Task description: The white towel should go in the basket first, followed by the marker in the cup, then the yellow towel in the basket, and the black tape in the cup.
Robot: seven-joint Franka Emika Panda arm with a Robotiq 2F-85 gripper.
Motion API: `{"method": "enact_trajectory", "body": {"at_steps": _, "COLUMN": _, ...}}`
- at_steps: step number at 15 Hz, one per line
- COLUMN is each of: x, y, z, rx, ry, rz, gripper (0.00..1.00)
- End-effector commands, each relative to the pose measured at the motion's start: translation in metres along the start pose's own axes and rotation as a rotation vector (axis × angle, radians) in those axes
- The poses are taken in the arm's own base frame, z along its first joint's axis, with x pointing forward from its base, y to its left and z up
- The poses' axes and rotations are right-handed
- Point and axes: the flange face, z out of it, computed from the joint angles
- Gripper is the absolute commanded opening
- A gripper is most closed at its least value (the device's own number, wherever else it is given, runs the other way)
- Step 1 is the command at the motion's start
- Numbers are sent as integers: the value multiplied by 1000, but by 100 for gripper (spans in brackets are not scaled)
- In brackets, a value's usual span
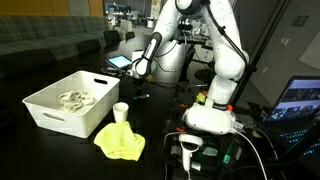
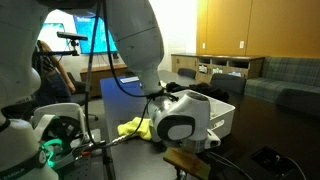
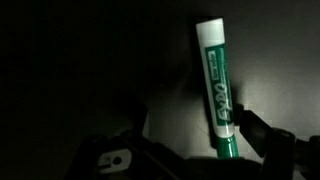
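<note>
The hand stands wide, its two fingers spread to either side at the bottom of the dim wrist view. One marker, white with a green band and a green lower end, lies on the dark surface under it. The green end sits in the gap between the fingers, just beside one of them. The picture is too dark to tell whether that finger touches it; nothing is gripped.

In an exterior view the hand hangs low over the far part of the surface, to the right of the basket. The one arm rises from its base, bends over at the top of the picture and slopes down to the hand.

There is one basket, and one white towel lies inside it. One cup stands upright just beside the basket's near corner. One yellow towel lies crumpled on the surface just in front of the cup, outside the basket; it also shows in the other exterior view past the arm.
</note>
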Motion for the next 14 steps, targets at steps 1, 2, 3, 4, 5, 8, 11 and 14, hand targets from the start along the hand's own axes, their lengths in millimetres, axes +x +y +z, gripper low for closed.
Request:
{"method": "enact_trajectory", "body": {"at_steps": 1, "x": 0, "y": 2, "z": -2, "rx": 9, "ry": -16, "rz": -5, "gripper": 69}}
{"method": "enact_trajectory", "body": {"at_steps": 2, "x": 0, "y": 3, "z": -4, "rx": 2, "ry": -19, "rz": -4, "gripper": 62}}
{"method": "enact_trajectory", "body": {"at_steps": 3, "x": -2, "y": 3, "z": -7, "rx": -3, "ry": -24, "rz": -5, "gripper": 55}}
{"method": "enact_trajectory", "body": {"at_steps": 4, "x": -1, "y": 4, "z": -8, "rx": -8, "ry": -28, "rz": -6, "gripper": 47}}
{"method": "enact_trajectory", "body": {"at_steps": 5, "x": 1, "y": 4, "z": -9, "rx": -9, "ry": -34, "rz": -9, "gripper": 38}}
{"method": "enact_trajectory", "body": {"at_steps": 8, "x": 2, "y": 4, "z": -14, "rx": -17, "ry": -47, "rz": -16, "gripper": 16}}
{"method": "enact_trajectory", "body": {"at_steps": 11, "x": 2, "y": 5, "z": -17, "rx": -20, "ry": -59, "rz": -24, "gripper": 7}}
{"method": "enact_trajectory", "body": {"at_steps": 14, "x": 4, "y": 4, "z": -20, "rx": -18, "ry": -72, "rz": -33, "gripper": 10}}
